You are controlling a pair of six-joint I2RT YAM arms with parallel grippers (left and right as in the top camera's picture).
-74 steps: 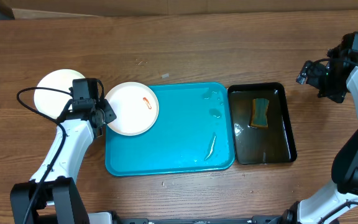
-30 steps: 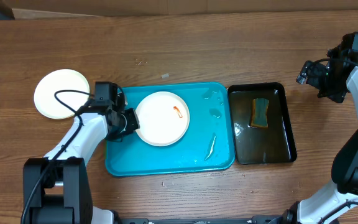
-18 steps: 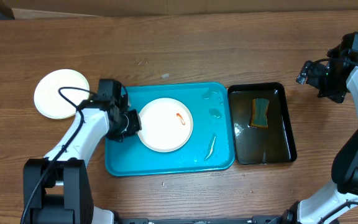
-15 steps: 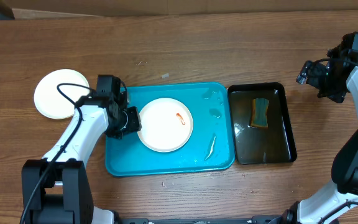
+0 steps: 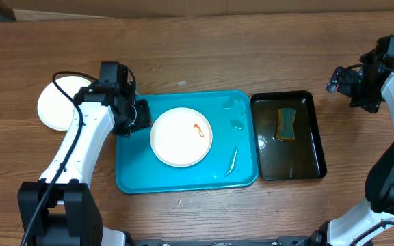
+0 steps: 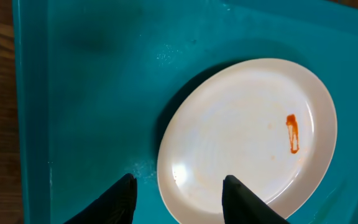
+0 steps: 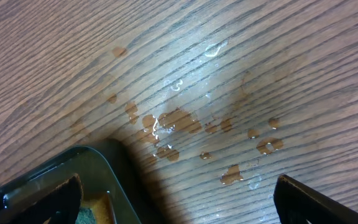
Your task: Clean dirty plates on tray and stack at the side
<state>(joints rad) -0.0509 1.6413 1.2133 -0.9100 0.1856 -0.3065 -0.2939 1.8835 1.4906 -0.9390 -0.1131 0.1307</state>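
Wood-grain table all round, and at the tray's left edge hangs the left gripper, jaws spread with nothing in them. The near rim of the white plate lies just below the gap. That plate sits flat in the middle of the tray, with one red smear a little right of its centre.

It looks light, stiff and glossy, and with water beading on the tray it is likely slick. The raised rim on the tray's left side seems the only real handhold, well clear of the smear. A shallow pinch could let it skate.

Off the tray's left end, on bare wood, rests a pale plate, partly under the arm; whether it is one or a stack I cannot tell. Against the tray's right end stands the black tub, sponge soaking inside. Beyond that the right gripper hovers over wet wood, jaws wide, empty.
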